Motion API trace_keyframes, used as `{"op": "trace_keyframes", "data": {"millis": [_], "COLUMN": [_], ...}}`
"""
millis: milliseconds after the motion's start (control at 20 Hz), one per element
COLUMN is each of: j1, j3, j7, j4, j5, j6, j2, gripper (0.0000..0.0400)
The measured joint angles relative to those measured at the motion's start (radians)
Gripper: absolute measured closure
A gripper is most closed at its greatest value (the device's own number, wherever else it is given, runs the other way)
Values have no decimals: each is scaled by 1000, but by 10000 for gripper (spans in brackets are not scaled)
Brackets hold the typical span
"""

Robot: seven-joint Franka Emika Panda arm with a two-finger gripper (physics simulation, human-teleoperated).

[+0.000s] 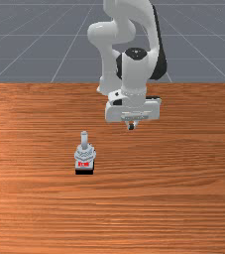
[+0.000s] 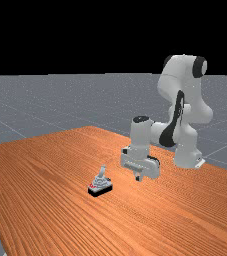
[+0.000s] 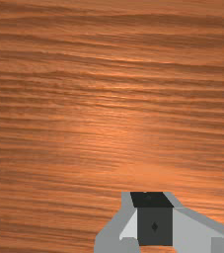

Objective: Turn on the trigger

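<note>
Behind the orange-brown wood counter (image 1: 29,208), pale-lined grey floor (image 1: 15,39) runs the front view's full width. Toward that view's left, the trigger (image 1: 84,153) stands upright, well in from the edges. A stretch of counter separates it from the tool (image 1: 131,127), farther right, fingers together, hanging nearer the back edge.

I see a worktop (image 1: 183,198) of orange-brown wood, its darker grain running from side to side in the front view. Beyond its far edge I make out a grey floor (image 1: 34,49), crossed by thin pale lines (image 1: 15,35). In the far view one corner of the worktop points away, the floor spreads behind it, and above that I see a plain black backdrop (image 2: 110,35). My wrist view shows a soft, paler sheen on the wood.
</note>
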Motion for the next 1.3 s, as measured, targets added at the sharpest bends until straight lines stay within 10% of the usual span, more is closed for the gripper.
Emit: {"op": "trace_keyframes", "data": {"millis": [200,250,300,350,400,450,650,900,1300], "j1": [3,42,-31,-37,-206,-99,-160,-312,-291], "j3": [-17,-51,12,7,155,30,-19,88,33], "j7": [37,-149,-156,-152,-568,-316,-295,-615,-563], "j4": [101,136,100,97,106,87,88,114,109], "j5": [13,-222,-24,-18,182,-7,27,157,84], "j6": [-40,-96,-29,-27,-66,-18,-21,-27,-7], "j2": [60,86,65,63,65,57,61,72,83], "gripper": [400,400,400,400,400,400,400,400,400]}}
